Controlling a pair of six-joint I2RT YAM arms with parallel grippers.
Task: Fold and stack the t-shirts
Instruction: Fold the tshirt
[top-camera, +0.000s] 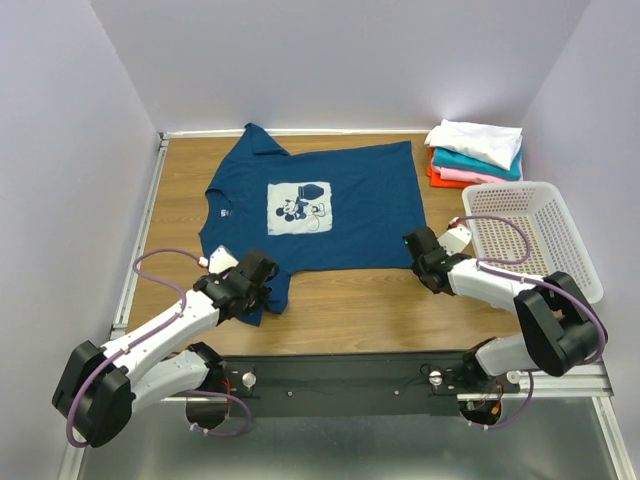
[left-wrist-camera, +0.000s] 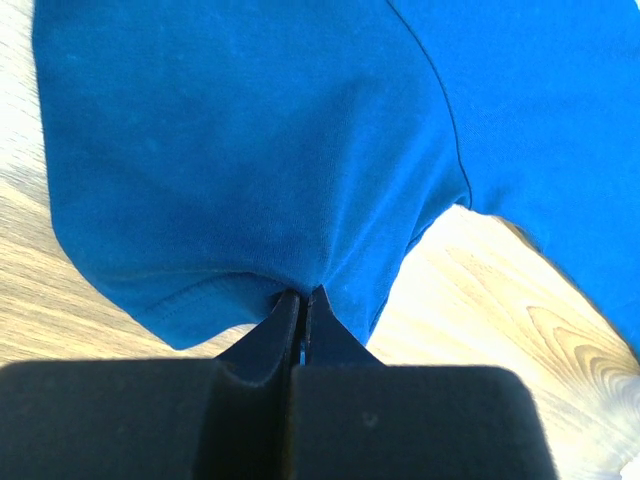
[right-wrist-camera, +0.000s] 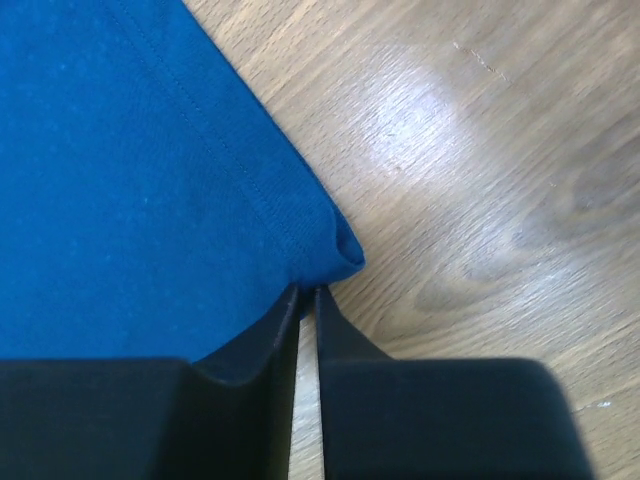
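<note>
Left end effector (left-wrist-camera: 303, 296) is pinching the navy t-shirt (left-wrist-camera: 250, 150) by its sleeve. Right end effector (right-wrist-camera: 308, 292) is sitting almost together, hem corner just ahead; grip unclear. Both should be lifting evenly.

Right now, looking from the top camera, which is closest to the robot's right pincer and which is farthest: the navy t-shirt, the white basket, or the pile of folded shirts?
From the right pincer:
1. navy t-shirt: its corner is at the pincer's tips, on the left.
2. white basket: just to the right.
3. pile of folded shirts: back right corner.
</note>
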